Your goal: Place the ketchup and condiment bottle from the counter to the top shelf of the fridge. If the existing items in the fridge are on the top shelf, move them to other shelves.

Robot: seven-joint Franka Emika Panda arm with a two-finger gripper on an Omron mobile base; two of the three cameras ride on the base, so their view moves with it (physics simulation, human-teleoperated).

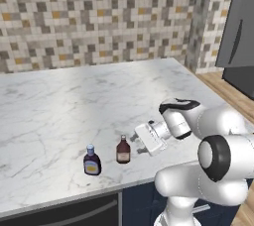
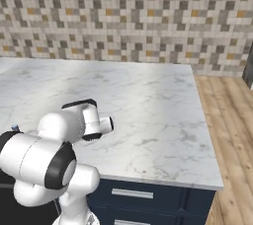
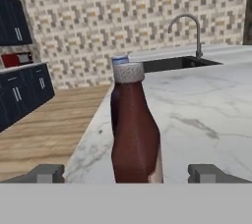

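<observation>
Both bottles stand at our white marble bench's (image 1: pixel 59 101) front edge: dark-red ketchup bottle (image 1: pixel 123 150) before our open pincer (image 1: pixel 135 137), blue-capped navy condiment bottle (image 1: pixel 92 160) beside it; nothing moved yet.

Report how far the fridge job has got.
Nothing looks done: both bottles stand on the counter. In hand: the open tool is lined up on the ketchup, fingers either side in the hand view, not yet gripping. Left: shelve it, then the blue-capped bottle.
</observation>
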